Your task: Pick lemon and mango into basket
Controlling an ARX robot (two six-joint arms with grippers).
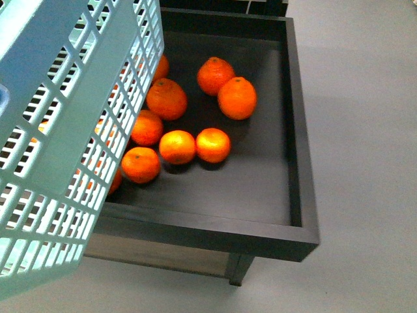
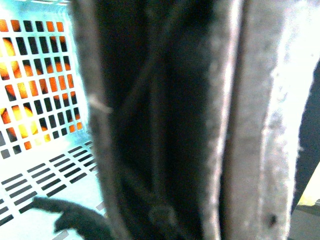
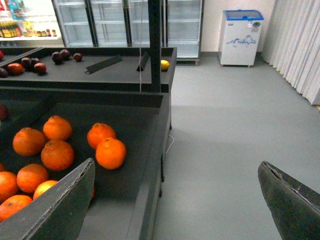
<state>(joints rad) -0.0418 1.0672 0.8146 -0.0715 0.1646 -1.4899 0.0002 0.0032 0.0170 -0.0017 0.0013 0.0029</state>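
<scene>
Many oranges (image 1: pixel 236 98): loose in tray (image 1: pixel 301 150).
Basket (image 1: pixel 65 130): tilted, covering your tray's left.
Right gripper (image 3: pixel 176 165): fingers apart, empty.
Left gripper (image 2: pixel 215 125): holding the basket.

A black display table with a raised rim (image 1: pixel 301 195) is standing on the grey floor (image 1: pixel 365 117). Loose oranges (image 1: pixel 236 98) are lying directly on its dark surface, clustering toward the left, two of them sitting together farther back.

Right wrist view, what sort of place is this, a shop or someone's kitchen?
Probably a grocery shop, or a mock-up of one: glass-door fridges line the back wall, dark display bins hold loose oranges, and a slotted shopping basket is close by.
</scene>
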